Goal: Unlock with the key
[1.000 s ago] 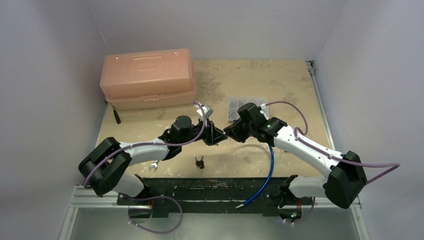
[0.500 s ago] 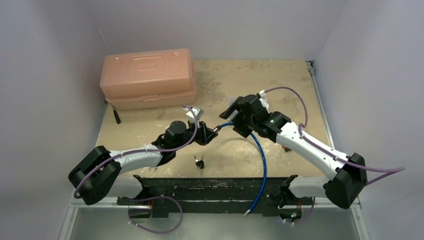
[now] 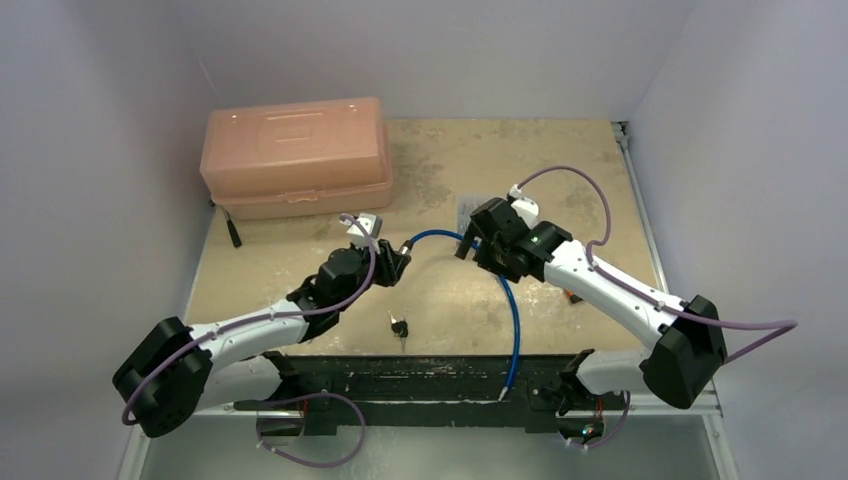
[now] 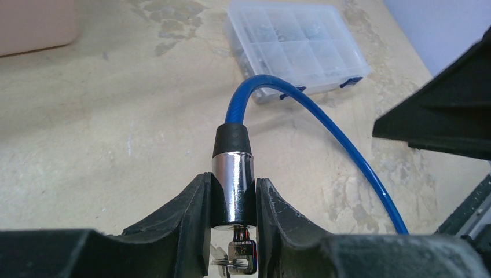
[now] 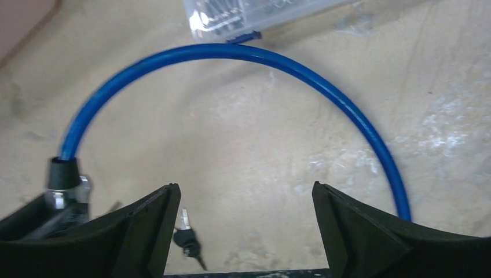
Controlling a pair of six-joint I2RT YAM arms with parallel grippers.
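Key point(image 4: 242, 255) sticks out under lock barrel point(image 4: 233, 171), L gripper point(image 4: 233, 200) pinching barrel; R gripper point(image 5: 246, 200) fingers spread wide

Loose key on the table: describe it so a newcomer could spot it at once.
Find the black rail along the table's near edge. Beyond its middle, left of the blue cable, a dark-headed key lies on the tabletop. Unlike the other key in the chrome lock that the left gripper holds, nothing grips it.
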